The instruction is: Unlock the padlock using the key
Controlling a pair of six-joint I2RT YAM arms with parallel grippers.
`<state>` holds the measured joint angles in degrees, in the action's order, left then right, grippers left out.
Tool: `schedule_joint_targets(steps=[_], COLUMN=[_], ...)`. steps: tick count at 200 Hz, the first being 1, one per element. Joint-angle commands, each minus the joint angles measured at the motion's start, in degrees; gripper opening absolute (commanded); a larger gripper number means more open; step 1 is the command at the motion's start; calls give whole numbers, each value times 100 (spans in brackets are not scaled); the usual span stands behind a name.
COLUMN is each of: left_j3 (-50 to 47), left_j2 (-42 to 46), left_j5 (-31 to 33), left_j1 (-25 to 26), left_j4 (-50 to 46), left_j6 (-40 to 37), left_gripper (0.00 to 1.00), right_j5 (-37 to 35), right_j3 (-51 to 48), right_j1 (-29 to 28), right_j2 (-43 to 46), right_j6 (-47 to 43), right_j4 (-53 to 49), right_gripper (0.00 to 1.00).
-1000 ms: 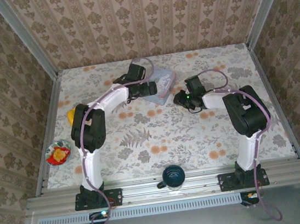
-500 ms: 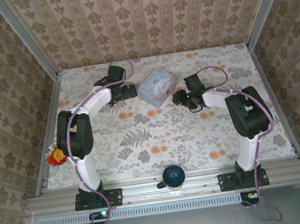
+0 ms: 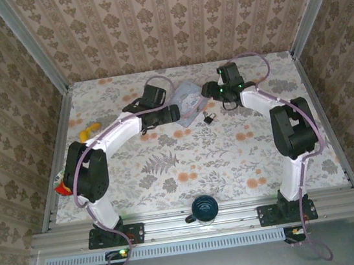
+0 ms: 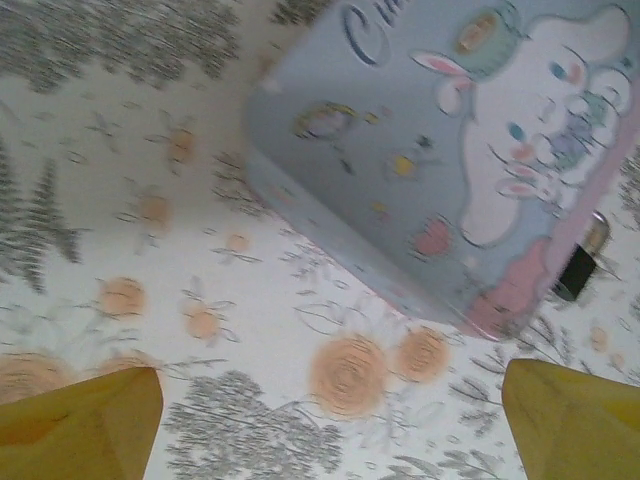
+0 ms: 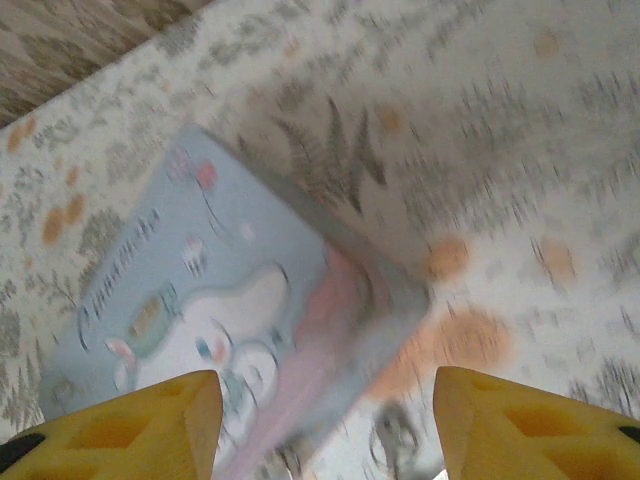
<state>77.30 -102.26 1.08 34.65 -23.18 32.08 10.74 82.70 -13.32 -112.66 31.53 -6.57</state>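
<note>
At the near edge of the table stood a dark mug, well clear of the work. Farther in, both arms reached toward the middle of the flowered table.

The padlock lay flat on the cloth, small and dark. It was just beside the near right corner of the pale blue cartoon tin.

The left gripper hung to the left of the padlock, with the tin's near corner between them. In the left wrist view its yellow fingers were spread wide and held nothing. The padlock sat beyond the tin's right edge, up and to the right.

The right gripper hung just past the padlock, at the tin's right side. Its yellow fingers were also spread wide and empty. A blurred grey loop low between them was probably the padlock's shackle.

By that showing the right arm was the nearer one, with the padlock lying toward the robot from its jaws. The padlock's long axis was too small and blurred to tell, as was whether a key lay with it.
</note>
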Motion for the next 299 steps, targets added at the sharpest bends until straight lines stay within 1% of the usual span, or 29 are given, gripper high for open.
schedule_joint_targets(steps=[1,11,28,48,56,78,86,103,129,152,168,172,183,211,225,242,260,271,282,297,298,299], left_j3=[-103,-96,-45,55,96,123,82,-57,-195,-240,-272,-283,-309,-498,-694,-1005,-1459,-1785,-2171,-2810,-2862,-2914], left_j2=[27,-24,-132,-295,-365,-486,-488,-432,-309,-199,-163,-163,-148,101,376,849,1510,1966,2451,3140,3189,3236], left_j5=[-180,-202,-259,-325,-364,-350,-318,-269,-258,-295,-381,-411,-496,-453,-410,-373,-116,192,557,1197,1230,1264], left_j1=[-29,-29,-29,-46,-63,-172,-231,-388,-670,-810,-811,-960,-1003,-1074,-1158,-1302,-1472,-1565,-1678,-1778,-1787,-1791], left_j4=[278,318,412,548,604,704,772,966,1115,1100,1113,1132,1168,1148,1140,1133,1055,1010,1035,1237,1254,1272], left_j6=[403,437,457,512,540,669,731,866,923,790,722,707,671,660,668,613,381,130,-135,-497,-517,-535], left_gripper=[87,84,83,82,79,77,73,72,71,71,71,71,71,74,78,86,95,99,100,100,100,100], right_j5=[228,324,503,890,1027,1442,1602,1826,1938,1814,1656,1592,1357,629,240,-301,-996,-1355,-1755,-2156,-2186,-2219], right_j3=[733,1015,1380,1445,1285,823,603,239,-247,-704,-1007,-1081,-1266,-1611,-1768,-2027,-2504,-2845,-3176,-3547,-3570,-3582], right_j1=[-4,3,12,5,-21,-108,-141,-236,-474,-723,-876,-911,-981,-988,-988,-985,-972,-955,-900,-810,-807,-801], right_j2=[-542,-779,-1127,-1328,-1294,-1103,-1019,-868,-654,-347,-86,-12,181,822,1224,1858,2682,3221,3850,4426,4476,4518], right_j6=[-424,-429,-381,-158,-47,249,381,629,897,1025,1109,1133,1154,960,749,453,186,-13,-230,-569,-591,-615], right_j4=[-394,-459,-548,-446,-276,236,480,851,1182,1415,1534,1552,1521,1041,682,249,-126,-314,-555,-771,-791,-805], right_gripper=[59,59,58,55,54,53,52,52,51,52,52,52,53,56,57,58,61,63,67,70,71,74])
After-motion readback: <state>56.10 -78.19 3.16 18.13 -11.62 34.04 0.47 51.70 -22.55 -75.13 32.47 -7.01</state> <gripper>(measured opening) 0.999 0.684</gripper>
